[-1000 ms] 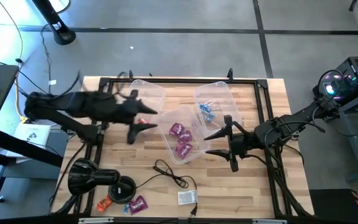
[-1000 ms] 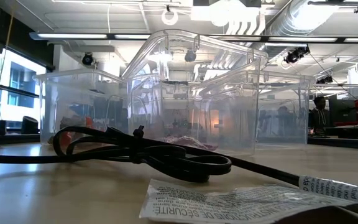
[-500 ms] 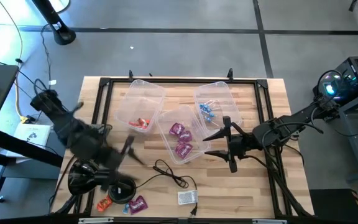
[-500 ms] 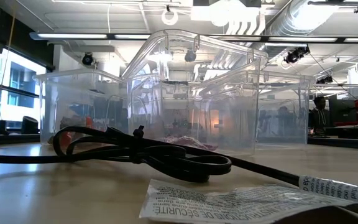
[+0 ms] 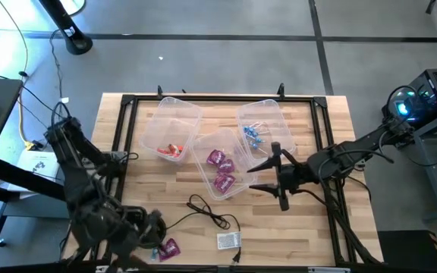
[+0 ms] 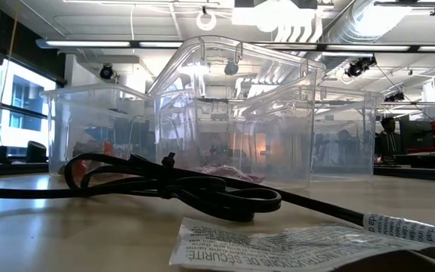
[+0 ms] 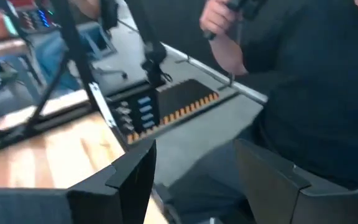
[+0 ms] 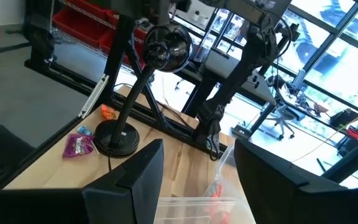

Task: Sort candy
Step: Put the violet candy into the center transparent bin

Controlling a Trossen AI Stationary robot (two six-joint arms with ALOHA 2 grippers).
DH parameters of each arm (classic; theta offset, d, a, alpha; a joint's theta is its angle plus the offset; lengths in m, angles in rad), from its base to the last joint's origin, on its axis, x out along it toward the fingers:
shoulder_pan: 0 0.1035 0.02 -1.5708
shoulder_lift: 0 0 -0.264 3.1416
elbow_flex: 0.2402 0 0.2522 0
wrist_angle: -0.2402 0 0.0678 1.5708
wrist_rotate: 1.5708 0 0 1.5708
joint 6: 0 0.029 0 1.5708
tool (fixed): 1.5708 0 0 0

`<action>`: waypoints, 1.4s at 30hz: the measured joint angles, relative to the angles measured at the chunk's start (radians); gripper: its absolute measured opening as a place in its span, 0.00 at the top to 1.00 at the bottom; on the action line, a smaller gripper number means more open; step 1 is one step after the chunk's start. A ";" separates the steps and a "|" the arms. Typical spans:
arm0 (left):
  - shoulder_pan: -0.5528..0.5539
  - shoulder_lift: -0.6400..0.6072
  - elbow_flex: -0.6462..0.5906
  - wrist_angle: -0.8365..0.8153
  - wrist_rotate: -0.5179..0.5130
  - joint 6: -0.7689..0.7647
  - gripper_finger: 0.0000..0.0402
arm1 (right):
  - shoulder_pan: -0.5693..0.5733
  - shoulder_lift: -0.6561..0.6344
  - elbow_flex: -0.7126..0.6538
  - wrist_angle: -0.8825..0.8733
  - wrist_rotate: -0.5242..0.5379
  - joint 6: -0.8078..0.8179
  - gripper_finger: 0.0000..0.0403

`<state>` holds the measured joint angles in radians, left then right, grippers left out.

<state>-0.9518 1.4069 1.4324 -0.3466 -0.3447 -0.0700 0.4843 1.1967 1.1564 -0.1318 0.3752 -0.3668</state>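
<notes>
Three clear bins stand mid-table. The left bin (image 5: 171, 129) holds orange candy (image 5: 174, 149), the middle bin (image 5: 220, 163) purple candy (image 5: 220, 171), and the right bin (image 5: 258, 125) blue candy (image 5: 253, 135). A loose purple candy (image 5: 169, 246) lies near the front left corner; the right wrist view shows it (image 8: 76, 144) beside an orange one (image 8: 107, 112). My left gripper (image 5: 152, 227) hangs blurred above that corner, open (image 7: 194, 186) and holding nothing. My right gripper (image 5: 253, 175) hovers open just right of the middle bin, also holding nothing (image 8: 197, 180).
A black stand with a round base (image 8: 114, 137) sits at the front left, under my left arm. A black cable (image 5: 207, 212) and a small white paper label lie near the front edge. A person (image 7: 303, 81) stands beyond the table's edge.
My left gripper has swung from above the left bin toward the table's near left corner, turning as it went, and has stayed open. The candy and the bins have not moved.
</notes>
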 joint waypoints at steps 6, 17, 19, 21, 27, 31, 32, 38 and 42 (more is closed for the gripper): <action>-0.042 0.075 0.012 -0.031 0.090 -0.127 0.48 | -0.019 0.022 0.000 -0.007 0.000 0.004 0.52; -0.042 0.182 0.011 -0.248 0.100 -0.322 0.48 | -0.100 0.086 0.000 -0.014 -0.009 0.029 0.52; -0.036 0.191 0.011 -0.284 0.100 -0.327 0.48 | -0.108 0.092 0.000 -0.014 -0.013 0.041 0.52; -0.025 0.193 0.004 -0.298 0.106 -0.341 0.48 | -0.117 0.094 0.000 -0.015 -0.035 0.062 0.52; 0.004 0.193 0.004 -0.261 0.181 -0.339 0.48 | -0.131 0.112 0.000 -0.013 -0.181 0.129 0.52; 0.056 0.199 0.004 -0.219 0.268 -0.325 0.48 | -0.121 0.137 0.000 -0.012 -0.190 0.124 0.52; 0.073 0.202 0.004 -0.219 0.294 -0.314 0.48 | -0.120 0.148 0.000 -0.011 -0.192 0.123 0.52; 0.185 0.199 0.004 -0.236 0.397 -0.205 0.48 | -0.119 0.200 0.000 0.001 -0.193 0.124 0.52; 0.272 0.178 0.043 -0.266 0.396 -0.054 0.48 | -0.117 0.224 0.000 0.001 -0.219 0.126 0.52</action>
<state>-0.6793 1.5846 1.4759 -0.6128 0.0510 -0.1243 0.3672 1.4211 1.1564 -0.1303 0.1562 -0.2411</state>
